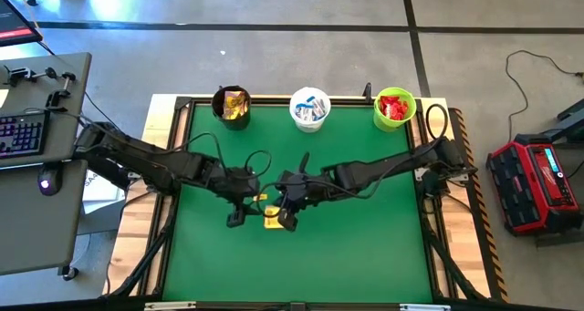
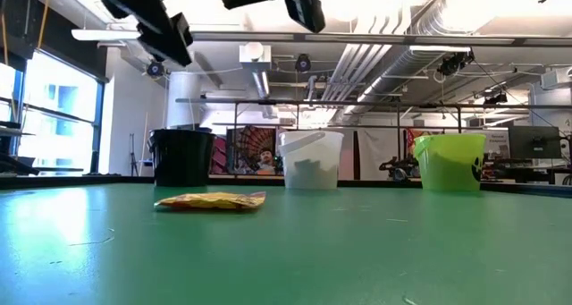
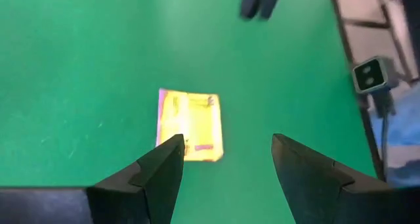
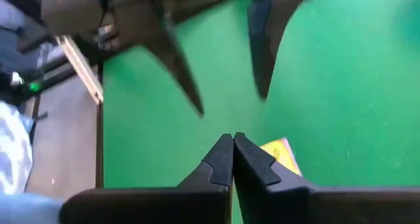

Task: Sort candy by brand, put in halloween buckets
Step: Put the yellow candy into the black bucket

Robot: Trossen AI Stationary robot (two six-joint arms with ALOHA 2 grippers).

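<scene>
On the green desk point(image 1: 365, 247), well toward the near side from the three buckets, lies a single yellow candy packet point(image 1: 271, 222), flat on the cloth. Both arms meet above it. The left hand point(image 3: 226, 159) hangs over the packet with its fingers partly open and nothing between them; from its wrist camera the packet sits just ahead of the fingertips and off toward one finger, not centred in the gap. The packet's long axis seems to run roughly in line with the fingers, not across them, though the angle is hard to judge. The right hand point(image 4: 232, 152) is pressed shut and empty, just beside the packet on the side away from the left arm.

Along the far edge of the desk, the black bucket point(image 1: 232, 106) already holds yellow packets, the white bucket point(image 1: 309, 109) holds white-and-blue ones, and the lime green bucket point(image 1: 394, 108) holds red ones. The left hand looks better placed for the pick: it probably needs a small shift to straddle the packet, then a carry to the black bucket.
</scene>
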